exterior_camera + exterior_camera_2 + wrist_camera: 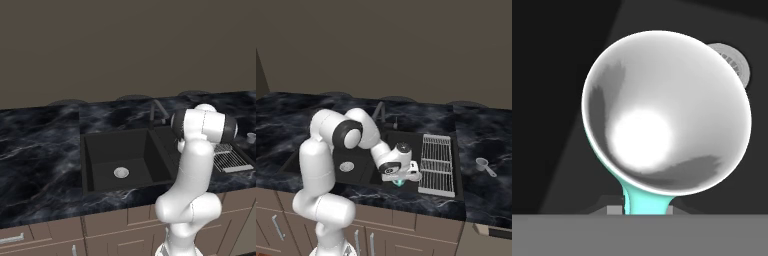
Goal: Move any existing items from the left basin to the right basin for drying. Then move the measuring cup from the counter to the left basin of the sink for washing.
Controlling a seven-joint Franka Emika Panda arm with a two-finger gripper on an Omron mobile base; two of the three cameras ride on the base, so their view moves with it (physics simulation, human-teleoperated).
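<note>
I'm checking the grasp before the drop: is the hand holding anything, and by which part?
Yes: the hand holds the teal mug by its teal handle.

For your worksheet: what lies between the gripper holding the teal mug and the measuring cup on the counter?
In the right base view, the wire rack lies between the gripper with the teal mug and the measuring cup.

teal mug (662, 115), white inside; black white-veined counter (35, 145).

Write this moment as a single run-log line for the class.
step: mug to right basin | gripper: shut on mug by handle, above right basin | left basin: only drain | measuring cup: on counter
</note>
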